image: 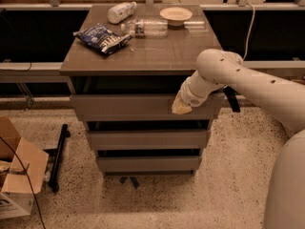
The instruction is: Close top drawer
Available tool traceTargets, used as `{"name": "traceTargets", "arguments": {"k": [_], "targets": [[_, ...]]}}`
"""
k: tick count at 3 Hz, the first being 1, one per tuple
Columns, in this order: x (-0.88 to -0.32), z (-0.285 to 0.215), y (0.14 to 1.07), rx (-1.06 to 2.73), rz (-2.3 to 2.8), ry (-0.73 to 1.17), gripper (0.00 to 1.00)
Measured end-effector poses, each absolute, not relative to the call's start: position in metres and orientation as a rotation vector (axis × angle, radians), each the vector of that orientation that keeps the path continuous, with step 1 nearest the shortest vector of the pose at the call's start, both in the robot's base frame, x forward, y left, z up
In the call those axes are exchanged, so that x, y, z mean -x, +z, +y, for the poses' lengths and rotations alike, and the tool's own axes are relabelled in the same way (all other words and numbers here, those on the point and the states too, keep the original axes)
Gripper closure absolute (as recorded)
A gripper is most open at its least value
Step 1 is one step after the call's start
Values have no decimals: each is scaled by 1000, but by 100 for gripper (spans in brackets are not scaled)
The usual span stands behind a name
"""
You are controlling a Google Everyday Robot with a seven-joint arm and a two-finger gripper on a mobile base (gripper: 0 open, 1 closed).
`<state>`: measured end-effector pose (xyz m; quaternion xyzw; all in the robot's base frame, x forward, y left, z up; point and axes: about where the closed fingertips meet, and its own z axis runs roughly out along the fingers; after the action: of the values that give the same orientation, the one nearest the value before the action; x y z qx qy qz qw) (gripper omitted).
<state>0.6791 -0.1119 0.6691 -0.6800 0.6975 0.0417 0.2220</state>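
Top drawer (119,107) sits right under the cabinet surface (157,58). Its front panel juts toward the near side past the surface edge, with a dark gap above it (so partly open). The gripper (181,108) is at the right part of that front panel, by its upper edge, and seems to touch the panel face. Cannot tell if the gripper is apart or together; it shows only as a pale yellowish tip. The white arm (248,78) comes in from the right and bends down to the drawer.

Below the top drawer are the middle drawer (147,140) and the bottom drawer (147,164), both with shorter fronts.

On the surface:
- blue snack bag (102,38) at the left
- white bottle (120,12) lying at the far side
- clear bottle (147,27) lying just near of it
- pale bowl (176,15) at the far right

On the floor, a cardboard box (19,175) sits near left, with a black bar (58,156) between it and the cabinet.
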Motion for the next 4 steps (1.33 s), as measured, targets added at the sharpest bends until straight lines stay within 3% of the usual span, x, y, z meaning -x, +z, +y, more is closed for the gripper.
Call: {"name": "traceTargets", "arguments": {"k": [3, 4], "targets": [[-677, -108, 662, 1889, 1928, 129, 12], [-677, -107, 660, 1891, 1929, 132, 0]]}}
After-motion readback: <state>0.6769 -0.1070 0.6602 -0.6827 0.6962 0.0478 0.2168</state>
